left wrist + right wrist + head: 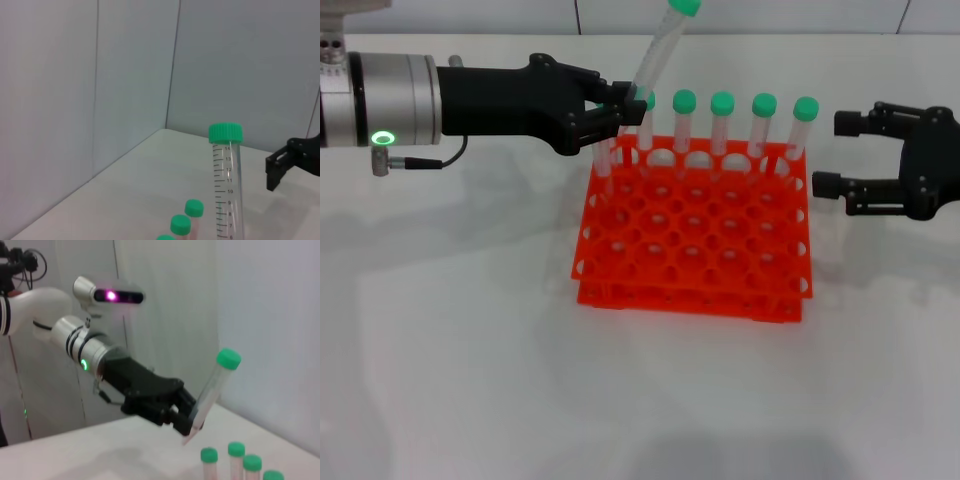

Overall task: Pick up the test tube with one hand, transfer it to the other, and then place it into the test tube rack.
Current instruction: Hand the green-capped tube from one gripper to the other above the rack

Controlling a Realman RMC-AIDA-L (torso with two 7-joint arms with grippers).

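1. The left gripper (pixel 620 118) clamps the tilted test tube (pixel 658 52) above the orange rack's (pixel 692 240) far-left corner.
2. The right gripper (pixel 850 155) hovers open, right of the rack.
3. The white table (pixel 470 350) meets pale wall panels (pixel 75 75).

White table (pixel 470 380), orange test tube rack (pixel 695 245) standing on it

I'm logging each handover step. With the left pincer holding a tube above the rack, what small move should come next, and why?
Probably bring the open right pincer toward the test tube. The left pincer grips its lower end, tilted above the orange rack, and the right one waits beside the rack, empty.
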